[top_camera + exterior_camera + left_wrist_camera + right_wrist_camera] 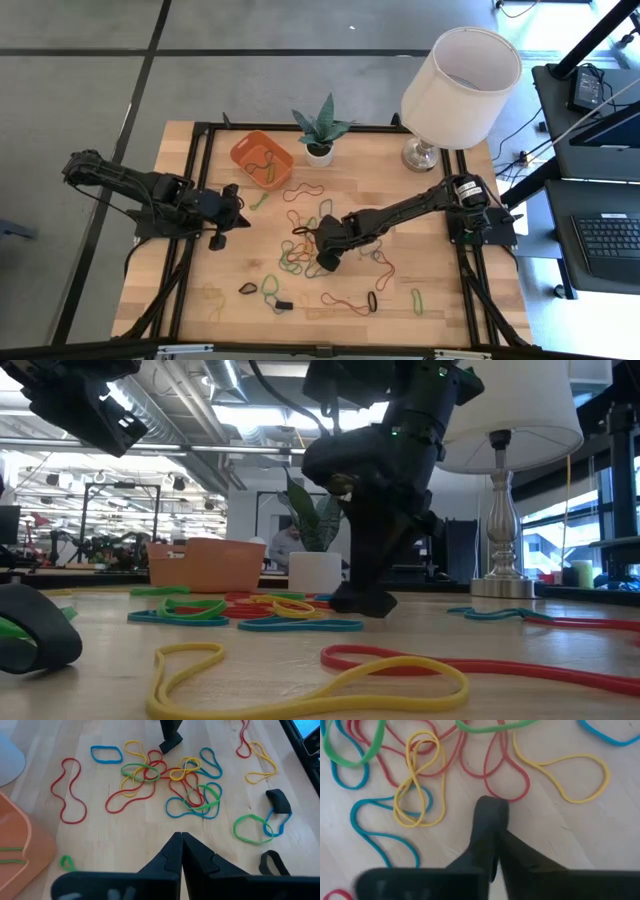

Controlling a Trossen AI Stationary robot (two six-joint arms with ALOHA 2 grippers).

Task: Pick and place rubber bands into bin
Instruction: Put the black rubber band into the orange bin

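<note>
The job looks barely begun; the bin [262, 157] sits near the back of the table [440, 215], just beside the little plant [320, 130], and holds only a few bands, green and dark ones as far as the high view and the left wrist view show; the great mass of rubber bands [310, 250] lies loose on the wood, a tangled cluster of red, yellow, green and blue near the middle, with more scattered toward the front edge and a few dark ones among them; so nearly everything is left to do.

The right gripper [325, 262] is down at the table in the thick of that cluster; in its own wrist view the fingers [490, 820] are pressed together with the tip touching the wood right at the bottom of a red loop [505, 775]; a black band shows in the tip.

The left gripper [238, 207] waits above the table in front of the bin, to the left of the cluster; its fingers [172, 855] are closed on each other and hold nothing.

The white plant pot [319, 152] holds only the plant; a lamp [455, 85] stands at the back right corner, well apart from the work.
</note>
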